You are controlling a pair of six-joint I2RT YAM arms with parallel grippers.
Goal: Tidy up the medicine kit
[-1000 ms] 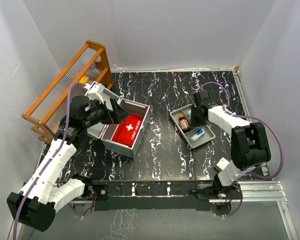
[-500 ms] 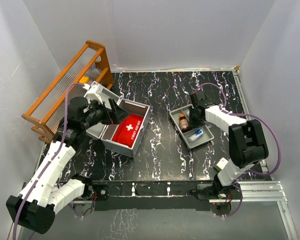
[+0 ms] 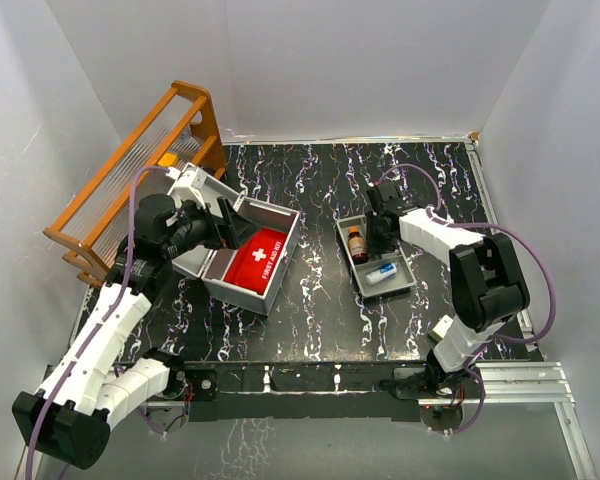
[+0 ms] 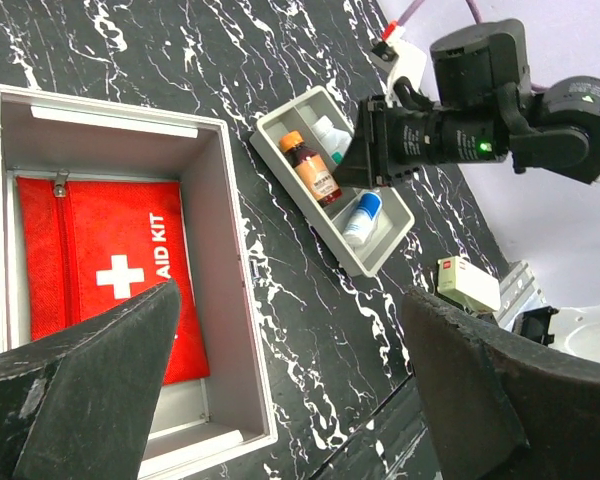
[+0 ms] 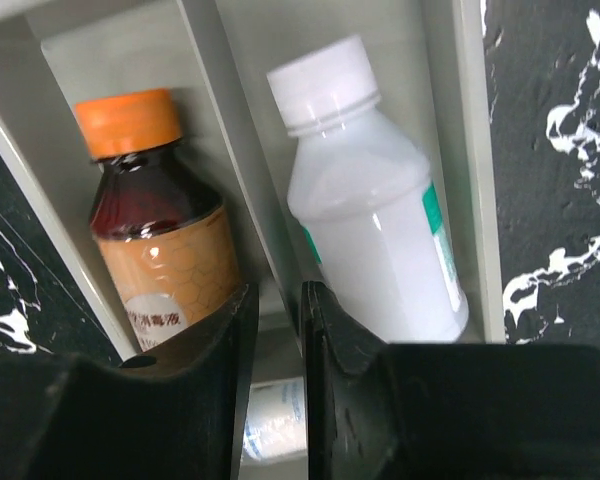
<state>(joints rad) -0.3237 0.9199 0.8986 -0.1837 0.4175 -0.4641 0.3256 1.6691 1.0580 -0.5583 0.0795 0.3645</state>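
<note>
Top external: medicine kit (image 3: pixel 280 275) sits left of centre on the black marbled counter (image 3: pixel 320 180), lid open and tipped back toward the orange wooden rack (image 3: pixel 130 175) on the far left. Red first aid pouch (image 3: pixel 258 257) lies flat inside, white cross up.

Left claw (image 3: pixel 223 220) is at the kit's far-left side, by the lid hinge. Left wrist view shows the left claw wide open, gripping nothing; both fingers (image 4: pixel 90 390) frame the kit and pouch below.

Divided tray (image 3: pixel 404 278) is right of centre, apart from the kit. Right claw (image 3: pixel 373 222) is at its far end.

Right wrist: right claw nearly closed, around the tray's centre divider (image 5: pixel 235 120), one finger each side. Brown bottle with orange cap (image 5: pixel 160 230) lies in the compartment left of the divider, white bottle with white cap (image 5: pixel 370 220) right of it. Blue-capped white tube (image 3: pixel 383 271) lies in the tray's near section.
</note>
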